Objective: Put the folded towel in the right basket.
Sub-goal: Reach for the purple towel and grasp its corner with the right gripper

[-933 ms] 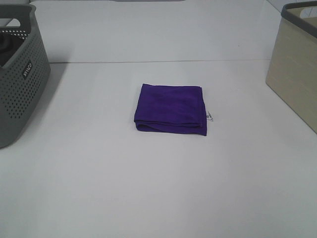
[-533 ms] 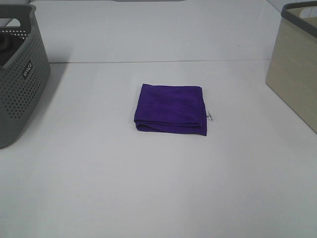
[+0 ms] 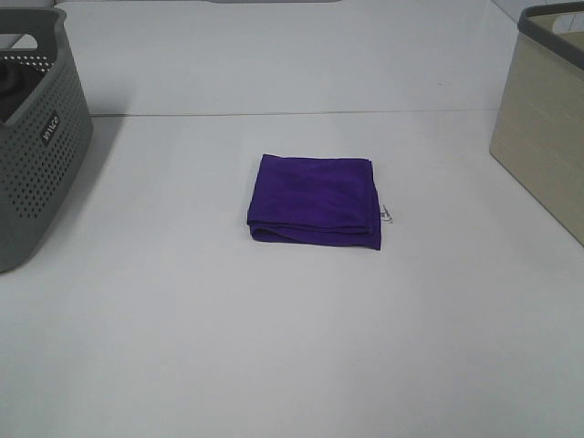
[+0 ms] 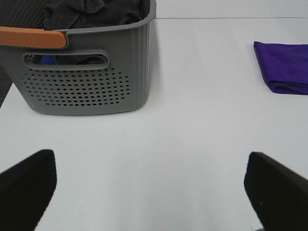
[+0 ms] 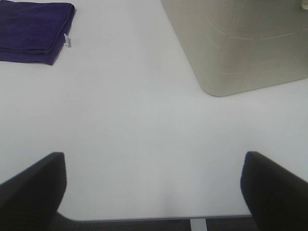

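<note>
A folded purple towel [image 3: 316,201] lies flat in the middle of the white table [image 3: 292,347]; it also shows in the left wrist view [image 4: 283,65] and the right wrist view [image 5: 34,31]. The beige right basket [image 3: 546,119] stands at the table's right edge, and it shows at the upper right of the right wrist view [image 5: 240,43]. Neither arm shows in the high view. My left gripper [image 4: 153,190] is open and empty, well back from the towel. My right gripper [image 5: 155,190] is open and empty, near the table's front edge, with towel and basket both ahead of it.
A grey perforated basket [image 3: 32,146] with dark cloth inside stands at the left edge of the table; the left wrist view shows its orange handle [image 4: 31,37]. A small white tag [image 3: 387,216] sticks out from the towel's right side.
</note>
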`<state>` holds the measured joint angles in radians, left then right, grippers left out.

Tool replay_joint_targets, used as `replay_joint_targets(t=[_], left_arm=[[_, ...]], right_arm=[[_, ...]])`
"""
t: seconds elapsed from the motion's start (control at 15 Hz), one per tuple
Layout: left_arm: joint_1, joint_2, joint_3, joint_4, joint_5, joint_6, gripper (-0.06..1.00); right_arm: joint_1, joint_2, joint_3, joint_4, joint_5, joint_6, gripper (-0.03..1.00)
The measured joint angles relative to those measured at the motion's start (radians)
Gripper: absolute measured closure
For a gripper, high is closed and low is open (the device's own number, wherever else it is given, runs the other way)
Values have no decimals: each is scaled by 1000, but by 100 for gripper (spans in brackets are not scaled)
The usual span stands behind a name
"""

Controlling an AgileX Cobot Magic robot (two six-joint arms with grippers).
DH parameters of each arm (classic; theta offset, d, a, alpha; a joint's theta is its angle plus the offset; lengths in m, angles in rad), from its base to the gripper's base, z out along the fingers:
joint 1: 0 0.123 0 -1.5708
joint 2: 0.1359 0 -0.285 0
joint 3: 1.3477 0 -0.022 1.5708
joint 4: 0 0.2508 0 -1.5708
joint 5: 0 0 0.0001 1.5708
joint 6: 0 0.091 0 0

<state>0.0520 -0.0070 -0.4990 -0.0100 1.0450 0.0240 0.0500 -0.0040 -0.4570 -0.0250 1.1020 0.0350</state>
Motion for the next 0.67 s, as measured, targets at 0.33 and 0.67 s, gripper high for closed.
replay_joint_targets(t=[0.33,0.67], left_arm=[[0,0,0,0,0,0,-5],[0,0,0,0,0,0,-5]], right_arm=[[0,0,0,-12,0,-1,2],[0,0,0,-12,0,-2,2]])
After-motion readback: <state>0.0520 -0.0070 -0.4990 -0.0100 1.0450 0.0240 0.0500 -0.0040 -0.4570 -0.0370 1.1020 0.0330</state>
